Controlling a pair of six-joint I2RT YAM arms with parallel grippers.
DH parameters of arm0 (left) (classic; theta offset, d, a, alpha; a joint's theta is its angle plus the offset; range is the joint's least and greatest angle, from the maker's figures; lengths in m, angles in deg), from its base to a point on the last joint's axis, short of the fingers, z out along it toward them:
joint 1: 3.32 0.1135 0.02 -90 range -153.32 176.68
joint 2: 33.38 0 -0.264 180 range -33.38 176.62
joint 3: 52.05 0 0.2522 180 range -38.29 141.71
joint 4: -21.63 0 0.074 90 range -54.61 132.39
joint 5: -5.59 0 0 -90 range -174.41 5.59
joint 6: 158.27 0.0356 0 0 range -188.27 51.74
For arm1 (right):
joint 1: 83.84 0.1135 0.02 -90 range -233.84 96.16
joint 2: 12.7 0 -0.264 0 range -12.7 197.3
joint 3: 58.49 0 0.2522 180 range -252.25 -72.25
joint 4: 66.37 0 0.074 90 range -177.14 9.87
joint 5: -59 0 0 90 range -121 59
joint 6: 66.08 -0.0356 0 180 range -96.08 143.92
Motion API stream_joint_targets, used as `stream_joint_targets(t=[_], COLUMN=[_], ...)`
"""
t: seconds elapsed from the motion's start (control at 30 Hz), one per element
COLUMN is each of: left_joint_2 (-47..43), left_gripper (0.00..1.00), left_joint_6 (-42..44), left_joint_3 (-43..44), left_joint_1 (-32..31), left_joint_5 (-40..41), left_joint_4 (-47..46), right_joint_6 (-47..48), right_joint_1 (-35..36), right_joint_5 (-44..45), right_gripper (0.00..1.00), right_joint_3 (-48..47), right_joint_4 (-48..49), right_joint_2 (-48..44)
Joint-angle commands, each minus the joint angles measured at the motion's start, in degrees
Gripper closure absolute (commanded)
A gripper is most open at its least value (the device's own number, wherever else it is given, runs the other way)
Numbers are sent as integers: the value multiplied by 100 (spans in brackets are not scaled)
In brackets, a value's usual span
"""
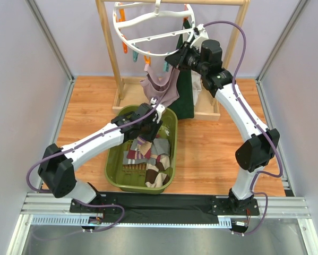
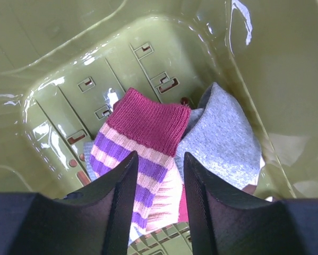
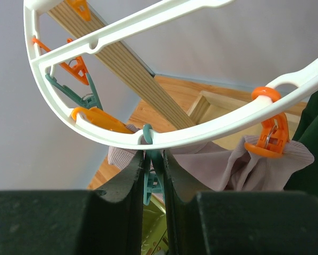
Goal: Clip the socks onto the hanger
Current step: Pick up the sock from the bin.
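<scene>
Left wrist — ribbed maroon sock [image 2: 148,125], glossy slotted basket [image 2: 95,48].

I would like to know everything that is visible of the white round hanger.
The hanger is a white ring of glossy plastic with curved cross spokes, hanging under the wooden rail. Small clips in orange and teal dangle from its rim. One orange clip holds a lilac-grey cloth; a dark green cloth hangs at its right side. The right gripper is shut on a teal clip below the rim.
</scene>
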Motion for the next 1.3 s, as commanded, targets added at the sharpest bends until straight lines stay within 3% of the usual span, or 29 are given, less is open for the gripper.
stream_joint_targets(t=[0.0, 0.43, 0.63, 0.77, 0.87, 0.97, 1.17, 1.27], left_joint_2=[65, 452, 409, 119, -337, -935, -1569, -1630], left_gripper=[53, 58, 78, 100, 100, 100, 100, 100], left_joint_6=[-62, -9, -36, -18, -115, -237, -624, -1227], left_joint_3=[30, 224, 206, 154, 83, -162, -181, -460], left_joint_1=[-22, -22, -22, -14, 13, 179, 759, 1486], left_joint_5=[44, 158, 394, 509, 326, -183, -2037, -3196], left_joint_4=[-40, 126, 48, -93, -338, -804, -1446, -2513], right_joint_6=[-64, -63, -55, -37, 24, 42, -63, -203], right_joint_1=[-79, -70, -79, -70, -70, -70, -70, -70], right_joint_5=[-28, -28, -54, -89, -90, -125, -300, -406], right_gripper=[100, 100, 100, 100, 100, 100, 100, 100], right_joint_3=[15, -20, -11, -29, -64, -55, -64, -38], right_joint_4=[60, 51, 51, 7, -37, -54, 7, 121], right_joint_2=[-247, -273, -282, -299, -326, -352, -396, -422])
